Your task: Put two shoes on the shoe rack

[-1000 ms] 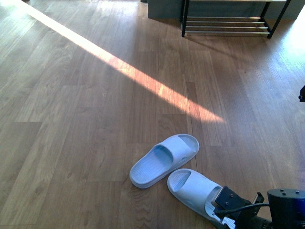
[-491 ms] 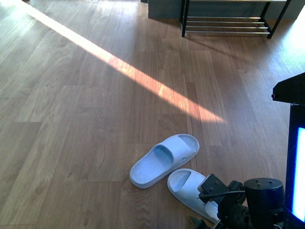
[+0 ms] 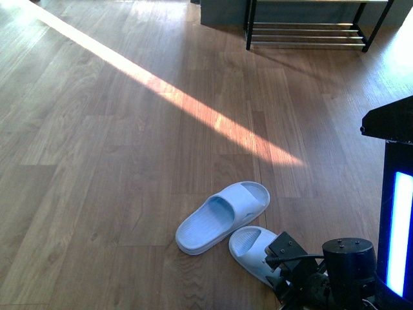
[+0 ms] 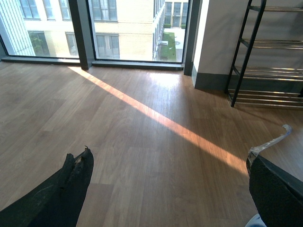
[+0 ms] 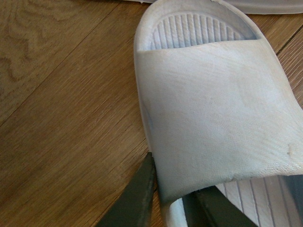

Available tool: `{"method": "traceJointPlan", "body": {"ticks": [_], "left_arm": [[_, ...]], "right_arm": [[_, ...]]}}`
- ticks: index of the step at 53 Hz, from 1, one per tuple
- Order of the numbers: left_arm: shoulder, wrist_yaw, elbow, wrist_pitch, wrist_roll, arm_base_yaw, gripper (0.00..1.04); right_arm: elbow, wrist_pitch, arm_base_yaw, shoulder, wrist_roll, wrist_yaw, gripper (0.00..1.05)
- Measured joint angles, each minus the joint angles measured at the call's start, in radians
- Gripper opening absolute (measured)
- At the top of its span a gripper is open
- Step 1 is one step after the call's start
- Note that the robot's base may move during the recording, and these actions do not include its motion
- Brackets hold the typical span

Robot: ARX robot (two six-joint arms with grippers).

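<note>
Warm wood-plank floor point(image 3: 97, 161) fills the room, crossed by a slanting band of sunlight point(image 3: 193, 106), with tall windows point(image 4: 137, 28) visible behind from the left wrist view. The shoe rack point(image 3: 306, 29) stands against the far wall, well apart from the footwear; only its lowest chrome rods and black legs show in the front view. Two pale blue rubber slides lie on the planks close to the robot: the far slide point(image 3: 222, 216) angled with its toe toward the rack, and the near slide point(image 3: 247, 247) just beside it, its heel half hidden under the right arm. The right gripper point(image 5: 168, 198) is down at the near slide's strap, its jaws drawn narrow, one finger outside against the strap's edge and the other tucked beneath it, so it appears to be pinching that edge. The left gripper point(image 4: 165, 189) hangs spread wide and holds nothing, looking out over the planks toward the rack. The slide looks light, soft and springy, with a matte skin that should not slip much; the arched strap is the natural handle, since the sole lies flat and offers no edge to get under. A pinch near one side of the strap will probably let the slide hang tilted and swing, so the carry to the rack likely calls for a steady pace.
</note>
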Motion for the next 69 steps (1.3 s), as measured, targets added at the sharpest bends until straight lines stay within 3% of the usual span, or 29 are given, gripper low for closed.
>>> {"method": "traceJointPlan", "body": {"ticks": [5,14,19,32,43,69], "left_arm": [[0.000,0.000,0.000,0.000,0.000,0.000,0.95],[0.000,0.000,0.000,0.000,0.000,0.000,0.95],[0.000,0.000,0.000,0.000,0.000,0.000,0.95],[0.000,0.000,0.000,0.000,0.000,0.000,0.95],[0.000,0.000,0.000,0.000,0.000,0.000,0.95],[0.000,-0.003,0.000,0.000,0.000,0.000,0.95]], "right_arm": [[-0.017,0.021,-0.010,-0.006,0.012,0.011,0.01],[-0.138,0.106,-0.081,-0.109,0.072,0.052,0.01],[-0.225,0.114,-0.172,-0.254,0.124,0.048,0.01],[-0.423,-0.046,-0.413,-0.733,0.217,0.020,0.01],[-0.531,-0.221,-0.550,-1.169,0.249,-0.045,0.01],[-0.555,-0.234,-0.565,-1.220,0.266,-0.057,0.01]]}}
